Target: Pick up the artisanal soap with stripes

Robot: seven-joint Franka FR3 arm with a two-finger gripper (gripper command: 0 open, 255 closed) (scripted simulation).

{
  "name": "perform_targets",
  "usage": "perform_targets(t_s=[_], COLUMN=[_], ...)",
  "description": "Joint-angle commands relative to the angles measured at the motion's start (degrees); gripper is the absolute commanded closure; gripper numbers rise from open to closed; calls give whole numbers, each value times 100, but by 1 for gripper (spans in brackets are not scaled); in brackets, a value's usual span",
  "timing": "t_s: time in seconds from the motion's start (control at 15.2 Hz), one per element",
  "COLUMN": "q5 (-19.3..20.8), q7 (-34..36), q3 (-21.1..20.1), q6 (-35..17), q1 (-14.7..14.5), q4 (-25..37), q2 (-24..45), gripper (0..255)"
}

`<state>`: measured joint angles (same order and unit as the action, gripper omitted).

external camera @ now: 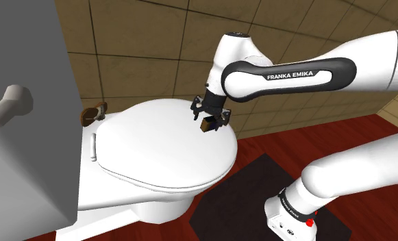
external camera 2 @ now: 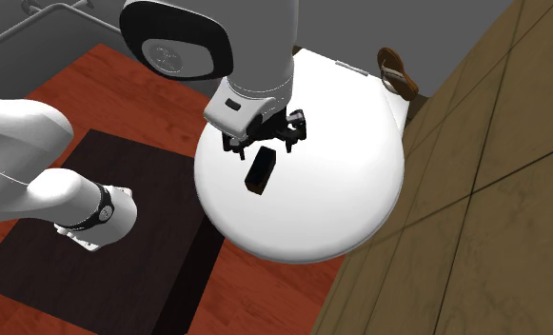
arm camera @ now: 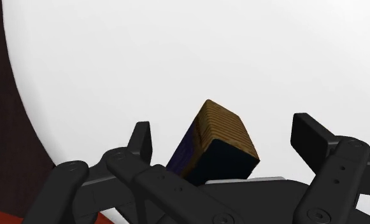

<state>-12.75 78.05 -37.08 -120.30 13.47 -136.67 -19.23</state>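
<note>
The soap (arm camera: 216, 141) is a dark block with one brown, finely striped face. It stands on the closed white toilet lid (external camera: 156, 154), near the lid's right rim in the shoulder view. My gripper (external camera: 208, 120) hangs straight over the soap (external camera: 207, 126) and is open. Its black fingers (arm camera: 142, 135) stand on either side of the block with a gap on both sides, touching nothing. From above, the soap (external camera 2: 260, 172) shows as a dark bar just under the gripper (external camera 2: 263, 150), on the lid (external camera 2: 341, 190).
A brown oval thing (external camera 2: 395, 71) lies behind the lid by the tiled wall (external camera 2: 474, 219). A grey box with a pale handle (external camera: 9, 106) rises at the shoulder view's left. A dark raised block stands on the red wood floor under my base.
</note>
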Motion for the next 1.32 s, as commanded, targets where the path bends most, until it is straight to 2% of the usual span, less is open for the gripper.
perform_targets(t_s=[0.0, 0.13, 0.2, 0.79, 1.25], q5=[16, 16, 18, 16, -30], q7=[25, 24, 24, 25, -46], q3=[-51, -51, -51, -51, 98], q6=[-220, -220, -219, -220, 372], q1=[11, 10, 12, 10, -17], q4=[-135, -135, -131, -135, 219], q2=[88, 88, 91, 88, -167], gripper=[0, 0, 255, 255, 255])
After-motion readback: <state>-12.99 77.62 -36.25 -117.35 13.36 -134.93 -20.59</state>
